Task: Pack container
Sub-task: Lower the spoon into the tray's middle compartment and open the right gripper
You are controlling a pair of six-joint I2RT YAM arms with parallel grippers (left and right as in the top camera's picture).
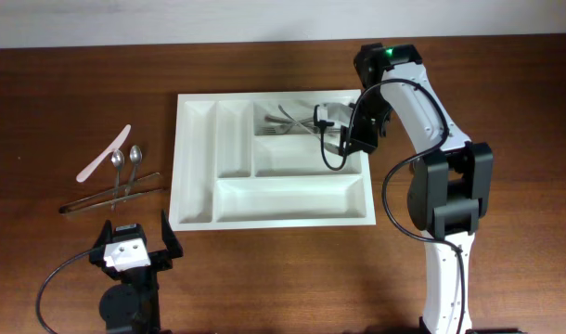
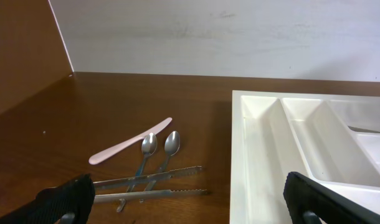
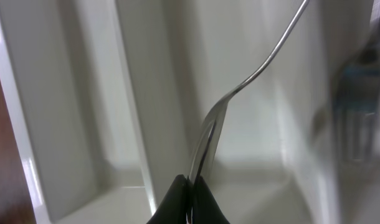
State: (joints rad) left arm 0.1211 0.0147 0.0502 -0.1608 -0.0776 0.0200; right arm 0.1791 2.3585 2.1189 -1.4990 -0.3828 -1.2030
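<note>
The white cutlery tray (image 1: 198, 167) lies mid-table, with forks (image 1: 288, 119) in its far right compartment. My right gripper (image 1: 337, 130) hangs over the empty compartment in front of that one, shut on a metal spoon (image 3: 240, 87). In the right wrist view the closed fingertips (image 3: 190, 186) pinch the spoon's wide end, and its thin stem runs up and away over the tray's walls (image 3: 131, 124). My left gripper (image 1: 135, 243) is open and empty near the front left edge. In the left wrist view its fingers (image 2: 190, 199) frame the tongs (image 2: 146, 186) and the tray's left side (image 2: 258, 155).
Left of the tray lie a pink plastic knife (image 1: 104, 153), two metal spoons (image 1: 118, 160) (image 1: 135, 154) and metal tongs (image 1: 111, 197). The left wrist view also shows the pink knife (image 2: 131, 148) and the spoons (image 2: 149, 146) (image 2: 172, 143). A white wall runs behind the table.
</note>
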